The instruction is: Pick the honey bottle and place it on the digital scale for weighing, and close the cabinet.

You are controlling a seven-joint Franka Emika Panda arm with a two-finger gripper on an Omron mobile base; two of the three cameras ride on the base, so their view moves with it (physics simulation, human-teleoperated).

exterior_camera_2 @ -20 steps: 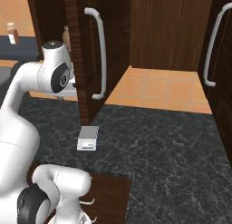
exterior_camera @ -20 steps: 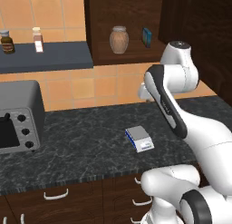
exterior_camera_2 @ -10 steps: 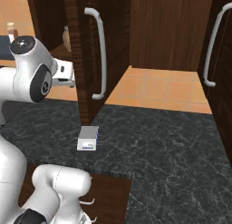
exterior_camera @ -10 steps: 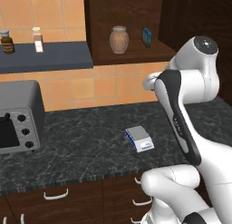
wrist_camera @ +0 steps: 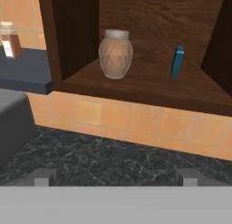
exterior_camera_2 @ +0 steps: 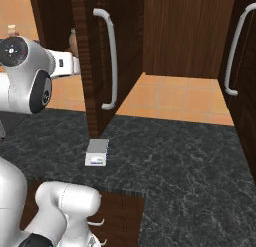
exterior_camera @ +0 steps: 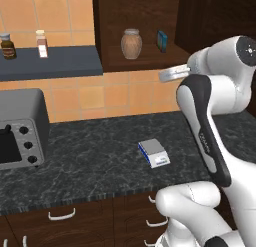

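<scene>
1. Hand view looks straight into the open cabinet (wrist_camera: 149,19), where the honey bottle (wrist_camera: 116,54) stands upright on the bottom shelf, left of centre, with a small blue box (wrist_camera: 177,61) well apart to its right.
2. The two fingertips (wrist_camera: 41,177) show at the bottom corners of that view, spread wide with nothing between them, so the gripper (wrist_camera: 115,178) is open and empty.
3. The relation that matters: the bottle lies ahead of and above the fingers, on the midline between them, and its long axis is vertical. I judge that the hand must rise and advance into the shelf opening so the fingers pass either side of the rounded body.
4. In the left base view the hand sits below and to the right of the honey bottle (exterior_camera: 131,44), outside the cabinet.
5. The digital scale (exterior_camera: 154,152) lies flat on the dark counter (exterior_camera: 90,161), below the shelf and nearer the robot.
6. The cabinet door (exterior_camera_2: 95,66) stands swung open, its handle (exterior_camera_2: 111,61) facing the right base view; closing is not yet done.
</scene>
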